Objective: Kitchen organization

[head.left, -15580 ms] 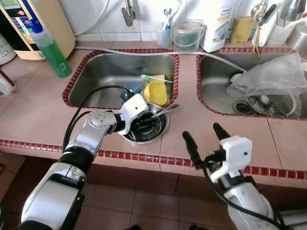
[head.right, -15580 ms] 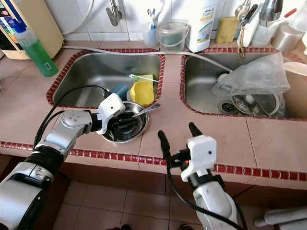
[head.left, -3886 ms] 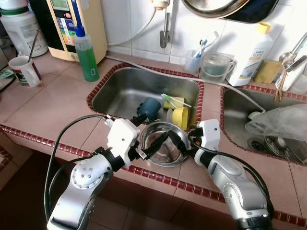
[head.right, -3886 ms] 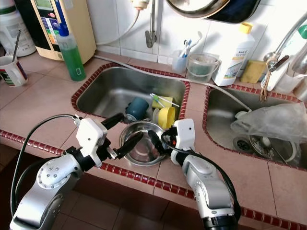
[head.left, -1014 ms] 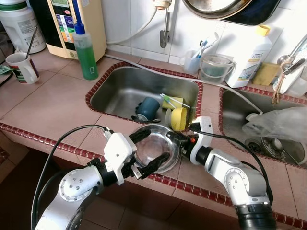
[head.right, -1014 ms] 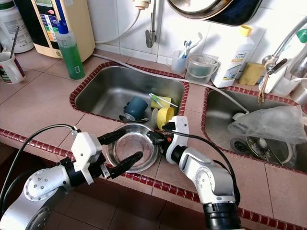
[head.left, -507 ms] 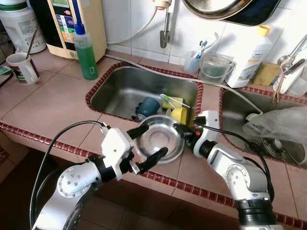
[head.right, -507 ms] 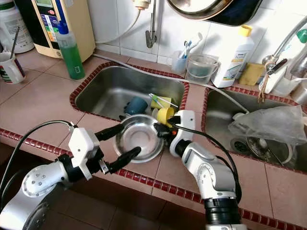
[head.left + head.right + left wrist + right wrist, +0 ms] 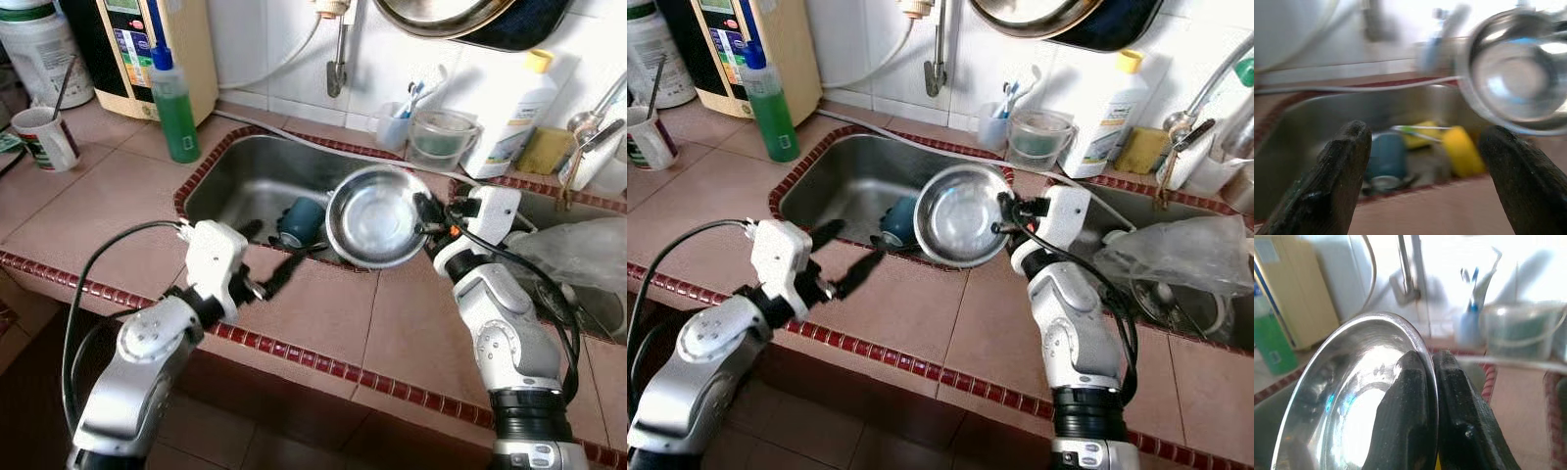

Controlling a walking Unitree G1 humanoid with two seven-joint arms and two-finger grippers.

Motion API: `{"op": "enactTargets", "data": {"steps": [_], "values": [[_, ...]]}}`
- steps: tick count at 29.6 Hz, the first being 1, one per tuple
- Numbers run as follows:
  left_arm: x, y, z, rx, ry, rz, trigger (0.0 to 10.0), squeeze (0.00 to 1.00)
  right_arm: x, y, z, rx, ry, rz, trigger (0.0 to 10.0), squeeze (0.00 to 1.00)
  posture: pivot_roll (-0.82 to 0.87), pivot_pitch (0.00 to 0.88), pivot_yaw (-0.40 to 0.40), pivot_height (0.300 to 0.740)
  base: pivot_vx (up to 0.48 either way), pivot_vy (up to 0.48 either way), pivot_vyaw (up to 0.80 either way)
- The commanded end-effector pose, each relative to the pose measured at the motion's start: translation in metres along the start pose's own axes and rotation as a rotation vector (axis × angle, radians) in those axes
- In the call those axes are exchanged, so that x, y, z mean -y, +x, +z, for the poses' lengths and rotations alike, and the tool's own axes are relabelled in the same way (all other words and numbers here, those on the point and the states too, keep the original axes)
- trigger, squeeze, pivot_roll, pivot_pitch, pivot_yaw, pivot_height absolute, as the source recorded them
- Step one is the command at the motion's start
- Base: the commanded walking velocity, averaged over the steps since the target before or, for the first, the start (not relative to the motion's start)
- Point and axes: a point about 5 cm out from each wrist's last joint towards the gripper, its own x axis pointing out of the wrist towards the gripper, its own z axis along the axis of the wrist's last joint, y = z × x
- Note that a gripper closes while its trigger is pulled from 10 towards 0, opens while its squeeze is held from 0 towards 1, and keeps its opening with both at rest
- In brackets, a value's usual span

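Observation:
My right gripper is shut on the rim of a steel bowl, which hangs tilted on edge in the air over the right side of the left sink. In the right wrist view both fingers pinch the bowl's rim. My left gripper stands open above the counter at the sink's front edge, apart from the bowl, with nothing between its fingers. A blue cup and a yellow cup lie in the sink.
A green soap bottle and a mug stand on the counter at the left. The tap hangs over the sink. A white detergent bottle stands at the back; a plastic bag lies in the right sink.
My right gripper has lifted the bowl up and to the right, off the counter edge, and tilted it on edge. My left gripper has drawn back to the left, away from it.

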Motion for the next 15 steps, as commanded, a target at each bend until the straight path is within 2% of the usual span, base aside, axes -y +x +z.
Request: {"op": "enactTargets", "data": {"steps": [1,3,6,11,15], "values": [[-0.003,0.005,-0.002,-0.020,-0.002,0.048,10.0,0.00,-0.006,0.002,0.011,0.072,-0.044,0.017,10.0,0.00,-0.04,0.052,-0.029,0.740,0.000,0.000,0.00],[-0.005,0.014,-0.004,-0.040,-0.047,0.099,10.0,0.00,-0.012,0.001,0.013,0.108,-0.078,0.039,10.0,0.00,-0.04,0.046,-0.027,0.740,0.000,0.000,0.00],[-0.005,0.019,-0.005,-0.051,-0.082,0.116,10.0,0.00,-0.016,0.000,0.011,0.120,-0.106,0.057,10.0,0.00,-0.04,0.046,-0.027,0.740,0.000,0.000,0.00],[-0.008,0.024,-0.008,-0.064,-0.105,0.132,10.0,0.00,-0.020,-0.002,0.007,0.136,-0.161,0.071,10.0,0.00,-0.05,0.035,-0.019,0.740,0.000,0.000,0.00],[-0.014,0.026,-0.008,-0.068,-0.113,0.152,10.0,0.00,-0.021,-0.003,0.005,0.137,-0.168,0.078,10.0,0.00,-0.05,0.033,-0.015,0.740,0.277,0.000,0.00]]}}
